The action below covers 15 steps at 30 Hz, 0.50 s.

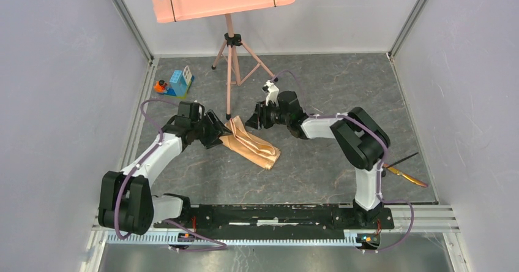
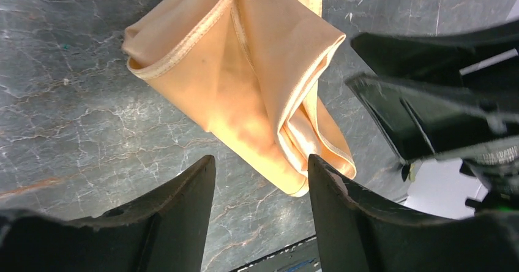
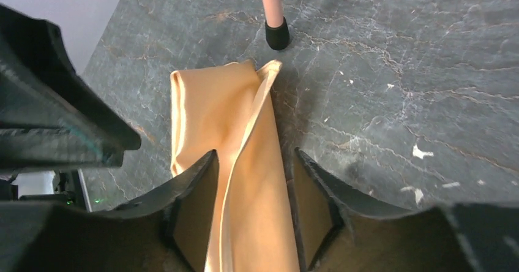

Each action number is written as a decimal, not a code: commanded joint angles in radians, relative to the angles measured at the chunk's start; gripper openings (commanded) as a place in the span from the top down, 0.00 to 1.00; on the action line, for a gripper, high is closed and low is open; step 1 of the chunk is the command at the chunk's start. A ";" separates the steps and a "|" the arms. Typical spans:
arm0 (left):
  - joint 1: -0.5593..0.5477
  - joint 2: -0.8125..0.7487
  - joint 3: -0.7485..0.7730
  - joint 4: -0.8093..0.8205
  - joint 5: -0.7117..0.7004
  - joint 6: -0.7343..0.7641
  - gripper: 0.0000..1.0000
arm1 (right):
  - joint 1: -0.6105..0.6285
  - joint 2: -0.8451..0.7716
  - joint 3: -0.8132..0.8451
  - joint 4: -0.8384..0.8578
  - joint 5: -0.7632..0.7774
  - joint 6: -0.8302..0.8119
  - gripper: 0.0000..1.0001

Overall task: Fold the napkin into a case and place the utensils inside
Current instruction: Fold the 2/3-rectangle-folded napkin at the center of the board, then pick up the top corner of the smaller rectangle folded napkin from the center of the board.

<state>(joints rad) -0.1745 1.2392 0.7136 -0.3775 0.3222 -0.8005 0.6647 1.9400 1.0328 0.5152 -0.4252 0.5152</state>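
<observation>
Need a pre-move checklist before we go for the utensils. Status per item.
1. Case folded, lying flat on the table: ok.
2. Left jaws apart, holding nothing: ok.
3. Right jaws apart, near the case, not clamped: ok.
4. Utensils in view, loose near the table's right edge: ok.
5. Utensils inside the case: not ok.
6. Pocket mouth open enough to load: cannot tell.
</observation>
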 commanded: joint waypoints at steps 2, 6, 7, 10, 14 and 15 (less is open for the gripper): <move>-0.020 0.003 0.027 0.044 -0.046 -0.061 0.39 | 0.003 0.120 0.157 0.069 -0.102 0.093 0.48; -0.020 -0.021 -0.002 0.032 -0.110 -0.065 0.44 | 0.003 0.183 0.216 0.055 -0.091 0.086 0.48; -0.020 -0.031 -0.012 0.031 -0.122 -0.065 0.44 | 0.002 0.199 0.232 0.045 -0.093 0.083 0.49; -0.020 -0.035 -0.025 0.031 -0.135 -0.057 0.44 | 0.002 0.234 0.265 0.039 -0.093 0.082 0.56; -0.021 -0.010 -0.019 0.006 -0.144 -0.023 0.46 | 0.003 0.257 0.288 0.033 -0.089 0.079 0.62; -0.020 -0.003 -0.020 0.001 -0.151 -0.017 0.46 | 0.004 0.262 0.294 0.028 -0.088 0.076 0.62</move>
<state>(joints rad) -0.1940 1.2251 0.6945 -0.3687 0.2104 -0.8257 0.6655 2.1780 1.2778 0.5220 -0.4995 0.5957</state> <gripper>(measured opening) 0.546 0.389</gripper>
